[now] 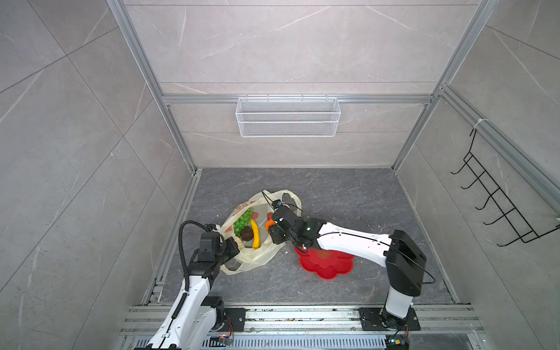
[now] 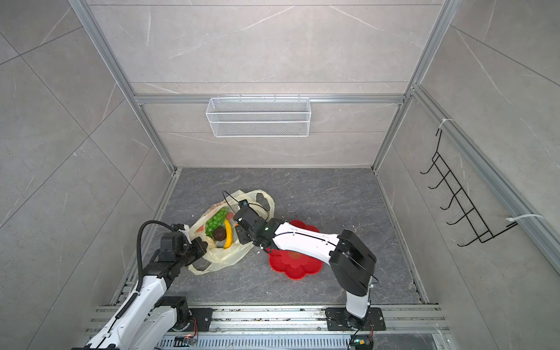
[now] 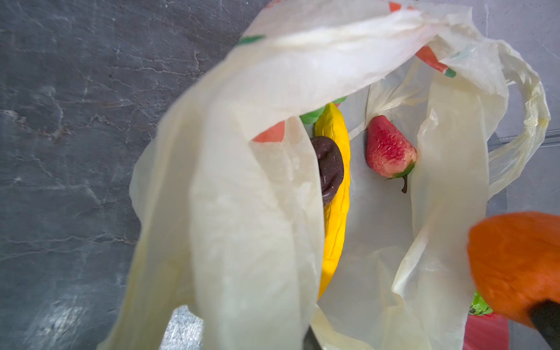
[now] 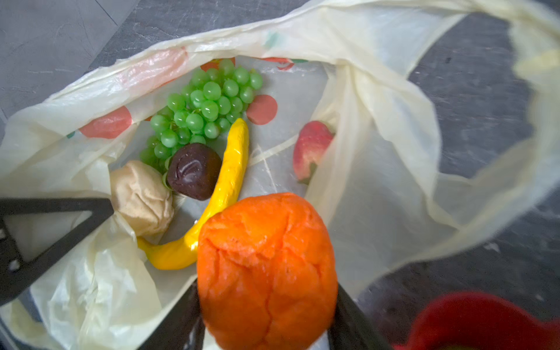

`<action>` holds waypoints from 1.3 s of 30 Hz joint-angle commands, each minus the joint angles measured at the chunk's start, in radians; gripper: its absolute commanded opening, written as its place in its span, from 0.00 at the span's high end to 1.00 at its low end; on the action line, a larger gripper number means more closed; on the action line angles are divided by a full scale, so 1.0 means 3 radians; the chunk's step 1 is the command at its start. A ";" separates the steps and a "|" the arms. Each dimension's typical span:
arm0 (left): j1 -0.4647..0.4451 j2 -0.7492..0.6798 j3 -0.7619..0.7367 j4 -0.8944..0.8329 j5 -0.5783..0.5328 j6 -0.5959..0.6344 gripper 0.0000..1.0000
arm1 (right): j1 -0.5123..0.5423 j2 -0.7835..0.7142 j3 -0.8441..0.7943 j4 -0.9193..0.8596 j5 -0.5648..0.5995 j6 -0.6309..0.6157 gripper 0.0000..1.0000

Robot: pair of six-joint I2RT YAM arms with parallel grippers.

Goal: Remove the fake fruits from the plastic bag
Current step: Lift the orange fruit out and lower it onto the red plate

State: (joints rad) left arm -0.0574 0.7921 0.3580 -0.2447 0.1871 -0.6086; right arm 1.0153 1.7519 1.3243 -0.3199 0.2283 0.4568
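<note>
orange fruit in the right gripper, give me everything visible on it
The orange fruit is a roundish, plastic-looking ball with a creased, bumpy matte skin and no stem showing. The right gripper clamps it from both sides. It hangs over the open mouth of the plastic bag, near the edge toward the red plate. Its underside is hidden; contact with the banana cannot be told.

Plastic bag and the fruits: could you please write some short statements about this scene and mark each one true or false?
1. The right gripper holds the orange. True.
2. The banana lies outside the bag. False: the banana lies inside, beside the brown ball.
3. The grapes are in the bag. True.
4. The left gripper is open. False: it is shut on the bag's edge.
</note>
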 commanded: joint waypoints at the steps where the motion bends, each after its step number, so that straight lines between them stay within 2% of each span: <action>1: -0.0013 -0.0049 -0.0022 0.0115 0.0010 0.0089 1.00 | 0.0057 -0.0582 -0.0386 -0.0218 0.0258 0.0185 0.41; 9: -0.0023 -0.0053 -0.0029 0.0120 0.0010 0.0088 1.00 | 0.0175 -0.1626 -0.1267 -0.0973 0.0490 0.0721 0.41; 15: -0.0024 -0.0056 -0.0028 0.0119 0.0005 0.0087 1.00 | 0.0178 -0.1977 -0.1705 -0.1137 0.0511 0.1080 0.41; 24: -0.0024 -0.0071 -0.0035 0.0109 -0.0005 0.0081 1.00 | 0.0170 -0.1814 -0.2090 -0.0999 0.0770 0.1477 0.40; 30: -0.0024 -0.0077 -0.0034 0.0105 0.0003 0.0079 1.00 | 0.0116 -0.1525 -0.2012 -0.1005 0.0925 0.1489 0.39; 39: -0.0026 -0.0160 -0.0062 0.0099 -0.0003 0.0077 1.00 | -0.0143 -0.1331 -0.2011 -0.0877 0.0886 0.1550 0.39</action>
State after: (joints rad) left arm -0.0593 0.7582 0.3481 -0.2382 0.1867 -0.6086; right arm 0.9916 1.3380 0.7105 -0.6048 0.4755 0.8959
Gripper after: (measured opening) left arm 0.055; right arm 0.613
